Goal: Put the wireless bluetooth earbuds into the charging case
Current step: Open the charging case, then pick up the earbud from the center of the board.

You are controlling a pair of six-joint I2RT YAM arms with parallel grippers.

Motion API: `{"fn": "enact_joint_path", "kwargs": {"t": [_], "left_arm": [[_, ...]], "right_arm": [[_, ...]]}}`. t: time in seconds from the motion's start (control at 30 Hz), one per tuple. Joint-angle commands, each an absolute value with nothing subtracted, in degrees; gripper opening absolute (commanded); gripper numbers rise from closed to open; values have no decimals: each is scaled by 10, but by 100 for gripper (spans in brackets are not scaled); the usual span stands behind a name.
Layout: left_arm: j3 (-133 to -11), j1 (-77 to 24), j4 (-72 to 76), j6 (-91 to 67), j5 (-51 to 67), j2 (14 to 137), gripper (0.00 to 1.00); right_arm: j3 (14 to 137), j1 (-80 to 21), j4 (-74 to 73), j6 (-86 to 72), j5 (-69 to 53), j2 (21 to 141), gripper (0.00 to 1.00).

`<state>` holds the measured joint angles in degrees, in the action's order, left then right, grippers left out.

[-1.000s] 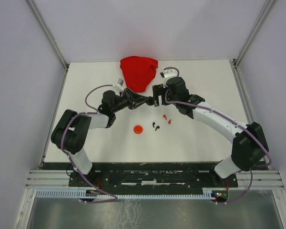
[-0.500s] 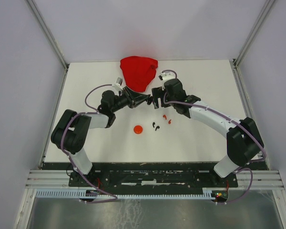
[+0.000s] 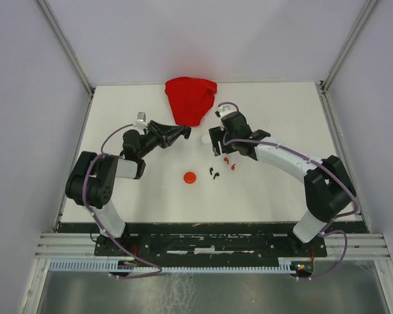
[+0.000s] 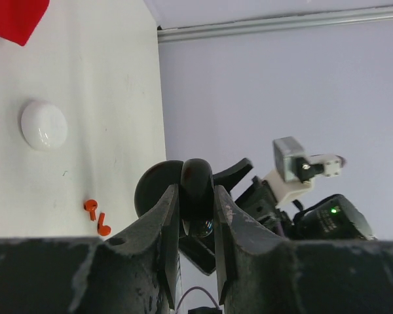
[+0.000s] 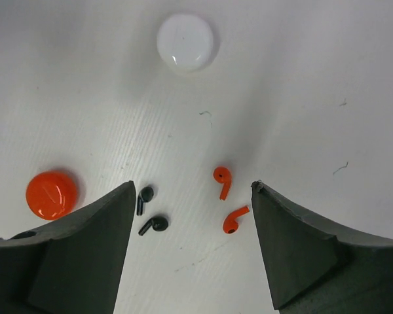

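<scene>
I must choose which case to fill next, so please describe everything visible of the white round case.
The white case is a small round disc, smooth and glossy like plastic, with a light reflection on top. It looks closed; no seam or hinge shows. It lies flat on the white table, alone, touching nothing. The red earbuds and black earbuds lie apart from it, toward the near edge; the red cloth lies beyond it.
</scene>
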<state>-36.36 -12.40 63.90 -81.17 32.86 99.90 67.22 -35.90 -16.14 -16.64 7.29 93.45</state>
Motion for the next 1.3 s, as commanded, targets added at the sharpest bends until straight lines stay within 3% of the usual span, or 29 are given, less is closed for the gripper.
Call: {"fn": "enact_joint_path", "kwargs": {"t": [0.0,0.13,0.3,1.27], "left_arm": [[-350,-113,706,-845,325,996,3],[-342,-106,701,-840,324,989,3],[-330,-96,708,-842,326,987,3],[-305,-74,750,-859,340,1001,3]], "right_arm": [[714,-370,-231,-164,64,974,76],[740,-393,-259,-181,71,1010,65],[773,-417,-283,-199,70,1052,58],[817,-429,-323,-233,51,1125,43]]}}
